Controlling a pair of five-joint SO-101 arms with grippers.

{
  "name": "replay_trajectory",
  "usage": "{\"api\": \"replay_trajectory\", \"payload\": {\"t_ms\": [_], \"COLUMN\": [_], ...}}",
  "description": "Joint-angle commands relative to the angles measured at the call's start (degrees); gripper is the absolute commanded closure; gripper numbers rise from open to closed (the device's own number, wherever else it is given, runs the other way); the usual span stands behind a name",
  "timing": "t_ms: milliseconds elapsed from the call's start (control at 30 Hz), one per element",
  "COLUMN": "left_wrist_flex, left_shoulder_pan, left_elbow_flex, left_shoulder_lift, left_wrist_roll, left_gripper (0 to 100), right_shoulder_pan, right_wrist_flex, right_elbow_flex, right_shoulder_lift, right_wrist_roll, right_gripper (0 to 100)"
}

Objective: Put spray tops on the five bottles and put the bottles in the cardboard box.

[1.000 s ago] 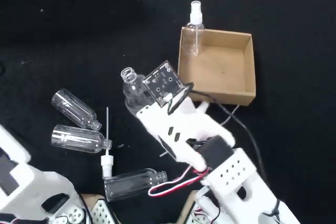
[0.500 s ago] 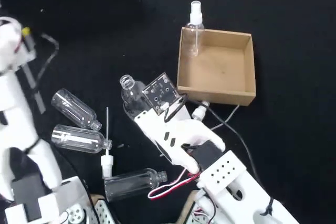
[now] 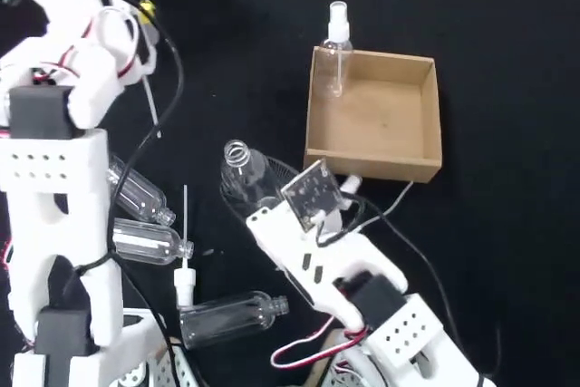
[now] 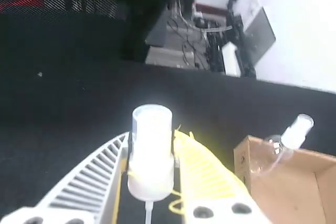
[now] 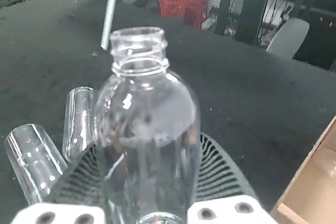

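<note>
Within the last second the left arm has swung up off the counter. Its left fingers now pinch a spray top high over the far-left side, tube dangling. The right fingers clamp an open bottle beside the cardboard box, drawn slightly nearer. Capping looks imminent. One capped bottle stands boxed.

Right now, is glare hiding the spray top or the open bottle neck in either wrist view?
Left wrist view: the spray top is washed out white, but its outline is plain. Right wrist view: the bottle carries reflections, yet its open neck shows whole.
</note>
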Motion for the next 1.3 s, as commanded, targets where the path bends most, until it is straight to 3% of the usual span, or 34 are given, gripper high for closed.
{"api": "replay_trajectory", "payload": {"t_ms": [0, 167, 300, 533, 667, 1033, 1267], "left_wrist_flex": [-4.22, -5.98, -6.24, -6.42, -6.59, -3.16, -2.29], "left_shoulder_pan": [2.07, 4.62, 6.11, 14.64, 18.77, 19.38, 19.03], "left_elbow_flex": [1.80, 5.05, -1.98, -4.97, -4.97, -8.84, -3.56], "left_shoulder_lift": [-2.37, -2.46, -4.75, -9.76, -9.93, -13.19, -14.33], "left_wrist_roll": [0.53, 0.70, 1.32, 11.78, 13.01, 12.31, 12.31], "left_gripper": [97, 97, 97, 97, 97, 97, 97], "right_shoulder_pan": [0.00, 0.18, 3.16, 3.96, 4.04, 4.04, 4.04], "right_wrist_flex": [-1.76, -1.76, -3.52, -5.27, -5.19, -5.27, -5.10], "right_elbow_flex": [-0.40, -0.31, 1.01, 1.71, 1.71, 1.80, 1.80], "right_shoulder_lift": [-2.07, -2.07, -2.51, -2.59, -2.59, -2.59, -2.59], "right_wrist_roll": [-0.53, -0.53, -0.53, -0.62, -0.62, -0.62, -0.62], "right_gripper": [98.8, 98.8, 98.8, 98.8, 98.8, 98.8, 98.8]}}
